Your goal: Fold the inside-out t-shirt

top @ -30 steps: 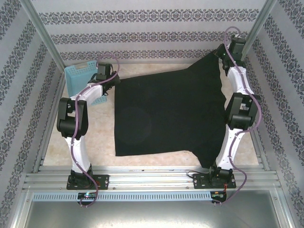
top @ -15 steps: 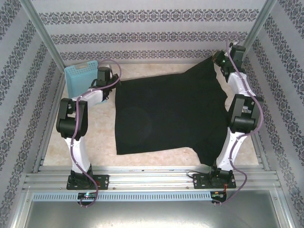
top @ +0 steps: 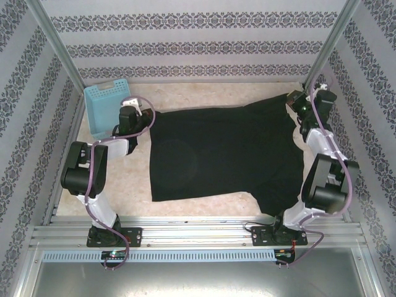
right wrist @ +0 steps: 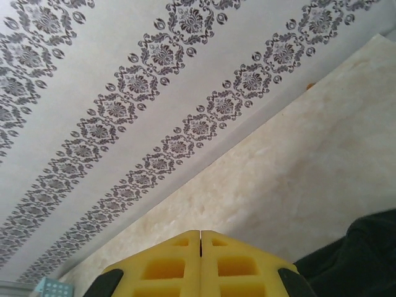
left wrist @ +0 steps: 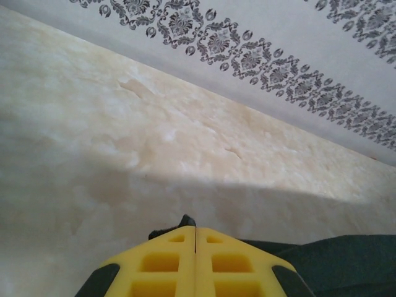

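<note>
Top external: both jaws clenched, seemingly pinching the t-shirt (top: 223,154) at far edge; blue basket (top: 104,104) nearby.

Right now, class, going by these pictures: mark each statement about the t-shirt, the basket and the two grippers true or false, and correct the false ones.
1. The t-shirt lies spread out on the table. True.
2. The basket is at the far right of the table. False: the basket is at the far left.
3. The left gripper is shut. True.
4. The right gripper is wide open. False: the right gripper has its fingers pressed together.
5. The t-shirt lies inside the basket. False: it lies on the table, outside the basket.
</note>
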Action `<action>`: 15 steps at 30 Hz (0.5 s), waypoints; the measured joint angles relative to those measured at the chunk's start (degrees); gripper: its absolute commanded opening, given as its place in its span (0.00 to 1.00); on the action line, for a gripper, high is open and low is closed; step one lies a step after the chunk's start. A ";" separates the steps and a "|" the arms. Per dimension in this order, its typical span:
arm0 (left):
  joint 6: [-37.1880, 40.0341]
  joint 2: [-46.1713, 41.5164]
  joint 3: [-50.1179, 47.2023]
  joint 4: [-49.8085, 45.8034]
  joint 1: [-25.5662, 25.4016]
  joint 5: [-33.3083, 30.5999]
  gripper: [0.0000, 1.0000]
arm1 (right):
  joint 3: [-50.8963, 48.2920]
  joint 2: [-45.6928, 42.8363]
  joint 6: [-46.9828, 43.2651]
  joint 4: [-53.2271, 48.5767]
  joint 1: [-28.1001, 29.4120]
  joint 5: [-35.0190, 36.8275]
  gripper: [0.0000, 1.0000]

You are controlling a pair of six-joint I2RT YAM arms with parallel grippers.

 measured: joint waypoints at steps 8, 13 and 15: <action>-0.11 -1.60 -12.07 11.82 0.00 1.20 0.00 | -15.80 -15.72 2.73 -1.79 -3.85 0.00 0.00; -1.09 -1.57 -17.14 16.81 0.00 2.03 0.00 | -21.75 -24.28 3.10 -7.06 -5.90 0.50 0.00; -1.57 -1.46 -18.53 18.25 0.00 2.60 0.00 | -23.10 -26.99 3.21 -8.59 -7.32 0.68 0.00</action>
